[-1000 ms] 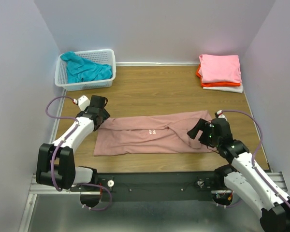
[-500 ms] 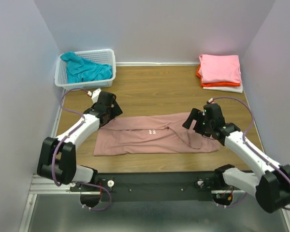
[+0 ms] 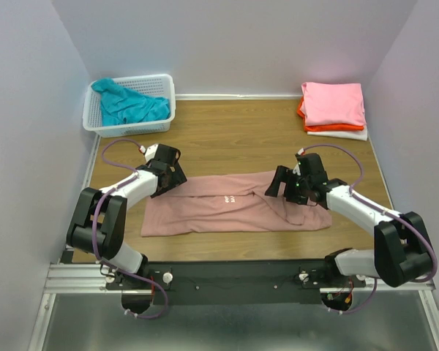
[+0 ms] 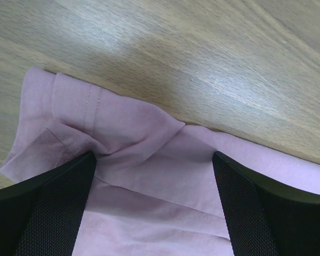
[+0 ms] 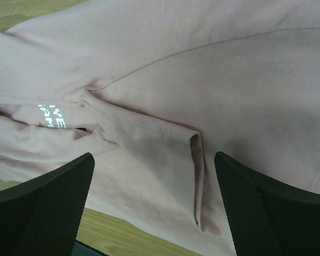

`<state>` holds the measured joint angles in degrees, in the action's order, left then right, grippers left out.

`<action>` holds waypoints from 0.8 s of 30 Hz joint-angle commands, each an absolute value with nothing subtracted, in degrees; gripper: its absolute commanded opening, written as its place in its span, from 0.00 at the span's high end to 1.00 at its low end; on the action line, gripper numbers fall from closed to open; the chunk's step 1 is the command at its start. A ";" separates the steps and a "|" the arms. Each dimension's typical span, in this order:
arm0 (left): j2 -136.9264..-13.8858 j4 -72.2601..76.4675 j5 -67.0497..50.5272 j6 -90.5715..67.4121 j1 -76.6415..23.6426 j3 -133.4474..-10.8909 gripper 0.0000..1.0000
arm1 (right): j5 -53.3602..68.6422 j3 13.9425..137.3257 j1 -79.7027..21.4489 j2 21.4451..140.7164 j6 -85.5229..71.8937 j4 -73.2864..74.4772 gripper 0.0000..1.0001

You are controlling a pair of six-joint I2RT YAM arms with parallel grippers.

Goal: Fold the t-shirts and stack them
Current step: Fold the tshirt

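Observation:
A dusty-pink t-shirt (image 3: 227, 205), folded into a long strip, lies across the middle of the wooden table. Its white text (image 5: 50, 116) shows in the right wrist view. My left gripper (image 3: 171, 175) is open and low over the shirt's far-left corner, its fingers (image 4: 42, 208) straddling a creased hem (image 4: 133, 133). My right gripper (image 3: 279, 183) is open over the shirt's right part, above a folded ridge (image 5: 197, 176). Neither holds cloth. A bright pink shirt (image 3: 334, 102) lies folded on orange (image 3: 301, 111) and white (image 3: 345, 134) ones at the back right. A teal shirt (image 3: 128, 106) lies in the basket.
A white lattice basket (image 3: 166, 82) stands at the back left corner. Purple walls close in the table on the left, back and right. Bare wood (image 3: 234, 135) lies between the shirt and the back wall. A black rail (image 3: 234, 274) runs along the near edge.
My right gripper has swung left and farther from the base, over the shirt's right part. My left gripper has moved right onto the shirt's far-left corner. The shirt has hardly moved.

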<state>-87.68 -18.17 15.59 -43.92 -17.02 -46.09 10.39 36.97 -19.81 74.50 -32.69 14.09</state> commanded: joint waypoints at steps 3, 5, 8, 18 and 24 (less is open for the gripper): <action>-88.94 -19.25 18.11 -43.95 -16.44 -44.65 0.02 | 14.49 37.44 -20.04 76.46 -30.32 10.64 0.00; -89.03 -19.16 17.84 -43.95 -16.44 -44.65 0.02 | 18.43 37.18 -20.13 76.55 -29.54 10.11 0.00; -89.21 -18.81 17.49 -43.95 -16.44 -44.39 0.02 | 25.21 36.48 -20.65 76.64 -26.38 9.41 0.00; -88.68 -19.34 18.02 -43.95 -16.44 -44.30 0.02 | 35.33 33.66 -26.18 76.82 -22.24 9.05 0.00; -88.86 -19.51 18.11 -44.12 -16.44 -44.38 0.02 | 31.21 34.54 -39.61 72.43 -23.72 9.23 0.00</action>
